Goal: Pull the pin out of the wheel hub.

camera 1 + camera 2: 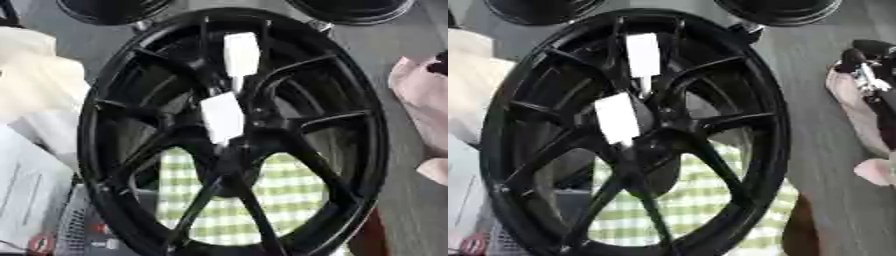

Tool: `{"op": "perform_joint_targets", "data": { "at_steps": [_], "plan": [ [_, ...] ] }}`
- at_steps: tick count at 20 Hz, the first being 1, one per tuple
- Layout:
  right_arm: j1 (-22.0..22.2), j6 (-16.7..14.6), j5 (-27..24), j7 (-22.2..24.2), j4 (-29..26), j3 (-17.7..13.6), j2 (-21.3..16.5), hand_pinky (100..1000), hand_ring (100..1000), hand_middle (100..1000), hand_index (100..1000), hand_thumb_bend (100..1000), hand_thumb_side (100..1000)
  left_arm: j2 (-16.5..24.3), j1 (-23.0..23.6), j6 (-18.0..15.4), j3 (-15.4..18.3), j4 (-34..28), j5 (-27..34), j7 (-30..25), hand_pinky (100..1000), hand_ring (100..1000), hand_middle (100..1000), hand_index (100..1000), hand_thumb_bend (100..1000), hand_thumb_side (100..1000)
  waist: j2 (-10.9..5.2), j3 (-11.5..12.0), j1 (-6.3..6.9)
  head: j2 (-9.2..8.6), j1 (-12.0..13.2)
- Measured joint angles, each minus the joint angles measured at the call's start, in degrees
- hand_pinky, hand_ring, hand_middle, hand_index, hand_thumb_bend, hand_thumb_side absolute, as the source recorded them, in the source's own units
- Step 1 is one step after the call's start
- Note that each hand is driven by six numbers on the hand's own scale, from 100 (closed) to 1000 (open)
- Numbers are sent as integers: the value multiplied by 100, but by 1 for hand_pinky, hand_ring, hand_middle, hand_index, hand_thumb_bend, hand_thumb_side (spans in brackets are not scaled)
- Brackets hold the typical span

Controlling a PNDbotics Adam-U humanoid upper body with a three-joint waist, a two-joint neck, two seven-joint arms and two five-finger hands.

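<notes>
"Black fingers on a black wheel would be hard to spot. Does either hand show?"

"Neither one does. No palm, finger or thumb of the robot can be made out in either eye's view, so nothing can be said about how open the fingers are. Nothing is gripping or touching the pin."

"Where is the pin, then?"

"Two white blocky pieces sit on the wheel hub (376, 135). The lower white piece (221, 117) is at the centre where the spokes meet, with its narrow end pointing down into the middle. The upper white piece (241, 52) lies between two spokes nearer the far rim, and a thin stem runs from it toward the centre. Either could be the pin's head. Which one it is cannot be told."

"Why is the wheel set like that?"

"It seems to lie face up right under the head camera, probably so a hand can come straight down on the centre. A green-and-white checked cloth (280, 190) shows through the near gaps between the spokes, likely as padding."

"And around it?"

"A cream cloth (35, 85) lies to the left, a pale pink shoe-like thing (855, 95) to the right, and two dark round shapes (114, 10) at the far edge. The pull looks not yet begun."
</notes>
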Motion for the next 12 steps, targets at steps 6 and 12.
{"op": "perform_joint_targets", "data": {
  "at_steps": [6, 12],
  "plan": [
    [0, -2, 0, 2, -1, 0, 0, 897, 661, 619, 733, 410, 392, 0, 0, 0, 0, 0, -5, 0, 574, 594, 529, 673, 753, 470, 0, -3, -14, -1, 18],
    [-3, -8, 1, 32, -33, 1, -32, 895, 669, 624, 738, 425, 433, 0, 6, 1, 0, -2, -16, 0, 574, 594, 528, 673, 753, 469, 0, -4, -15, -10, 13]
  ]
}}
